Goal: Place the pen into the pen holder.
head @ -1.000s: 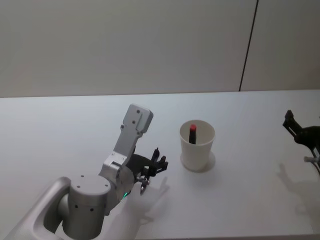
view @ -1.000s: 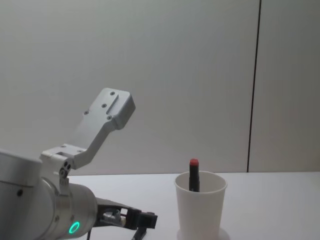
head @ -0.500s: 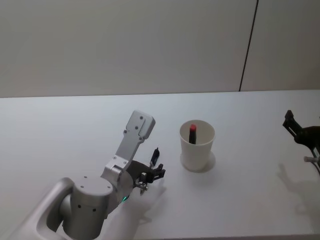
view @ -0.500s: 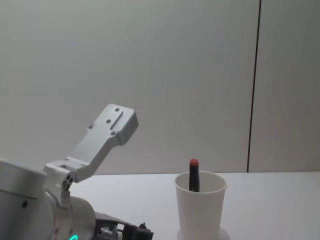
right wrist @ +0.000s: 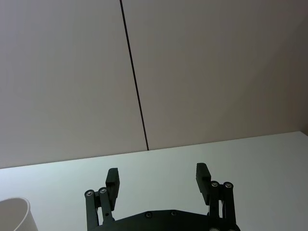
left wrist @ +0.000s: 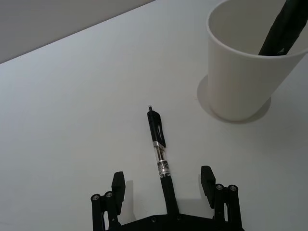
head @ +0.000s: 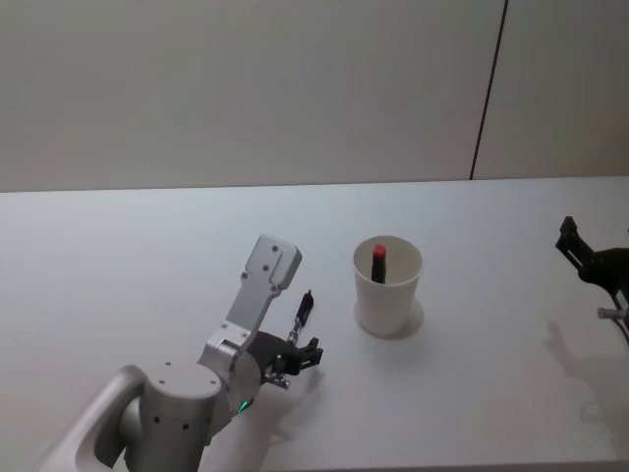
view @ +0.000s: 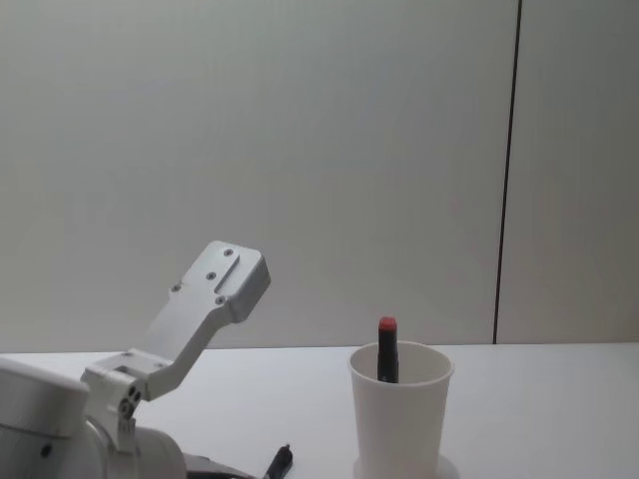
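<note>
Down toward the counter's front edge, the left claw is spread wide and empty, its two fingers standing either side of the black pen without touching it. The pen lies flat on the counter, near the pen holder but apart from it, and inside that white cup a red-capped pen leans upright. Over by the right edge the right claw hangs open, holding nothing
</note>
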`<state>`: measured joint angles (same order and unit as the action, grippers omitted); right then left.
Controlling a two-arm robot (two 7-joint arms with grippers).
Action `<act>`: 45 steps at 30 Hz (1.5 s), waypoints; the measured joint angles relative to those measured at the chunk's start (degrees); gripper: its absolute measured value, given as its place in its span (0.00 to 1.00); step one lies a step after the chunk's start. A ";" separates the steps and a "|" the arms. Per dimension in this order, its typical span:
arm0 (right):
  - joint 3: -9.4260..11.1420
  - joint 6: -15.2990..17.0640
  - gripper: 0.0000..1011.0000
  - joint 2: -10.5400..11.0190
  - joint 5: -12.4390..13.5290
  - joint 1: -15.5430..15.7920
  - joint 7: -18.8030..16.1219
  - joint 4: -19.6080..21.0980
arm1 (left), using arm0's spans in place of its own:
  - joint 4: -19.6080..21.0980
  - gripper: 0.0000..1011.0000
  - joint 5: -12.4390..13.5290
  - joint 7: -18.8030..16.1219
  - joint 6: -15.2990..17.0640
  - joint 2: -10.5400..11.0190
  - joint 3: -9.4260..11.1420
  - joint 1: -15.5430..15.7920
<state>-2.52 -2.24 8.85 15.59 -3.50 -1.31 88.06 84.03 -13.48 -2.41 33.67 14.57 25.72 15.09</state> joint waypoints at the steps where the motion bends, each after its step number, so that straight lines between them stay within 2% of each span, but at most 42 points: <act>1: 0.00 0.00 0.99 0.00 0.00 0.00 0.00 0.00 | -0.24 0.99 -0.06 0.02 -0.17 -0.05 -0.02 -0.04; 9: 0.00 0.00 0.99 0.01 0.00 0.00 0.00 0.00 | -1.46 0.99 -0.10 0.32 -0.85 -0.30 -0.14 -0.16; 12: 0.00 0.00 0.99 0.01 0.00 0.00 0.00 0.00 | -1.77 0.95 -0.07 0.41 -1.03 -0.38 -0.19 -0.16; 15: 0.00 0.00 0.99 0.00 0.00 0.00 0.00 0.00 | -2.19 0.89 0.06 0.62 -1.20 -0.48 -0.24 -0.13; 17: 0.00 0.00 0.99 0.00 0.00 0.00 0.00 0.00 | -2.56 0.80 0.13 0.79 -1.25 -0.59 -0.28 -0.04; 19: 0.00 0.00 0.99 0.00 0.00 0.00 0.00 0.00 | -2.92 0.79 0.19 0.95 -1.27 -0.69 -0.35 0.05; 28: 0.00 0.00 0.99 0.01 0.00 0.00 0.00 0.00 | -4.58 0.49 0.38 1.59 -1.24 -1.16 -0.58 0.54; 29: 0.00 0.00 0.99 0.00 0.00 0.00 0.00 0.00 | -4.73 0.49 0.39 1.65 -1.24 -1.20 -0.60 0.59; 30: 0.00 0.00 0.99 0.00 0.00 0.00 0.00 0.00 | -4.96 0.43 0.41 1.77 -1.25 -1.28 -0.62 0.65; 33: 0.00 0.00 0.99 0.00 0.00 0.00 0.00 0.00 | -5.30 0.33 0.51 1.91 -1.29 -1.36 -0.66 0.73; 35: 0.00 0.00 0.99 0.00 0.00 0.00 0.00 0.00 | -5.48 0.29 0.56 2.00 -1.31 -1.40 -0.68 0.77; 37: 0.00 0.00 0.99 0.00 0.00 0.00 0.00 0.00 | -5.71 0.20 0.69 2.12 -1.34 -1.46 -0.71 0.79; 45: 0.00 0.00 0.99 0.01 0.00 0.00 0.00 0.00 | -6.16 0.13 1.09 2.33 -1.40 -1.60 -0.87 0.80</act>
<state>-2.52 -2.24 8.86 15.59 -3.50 -1.31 88.06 77.87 -12.39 -0.08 32.28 12.97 24.85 15.88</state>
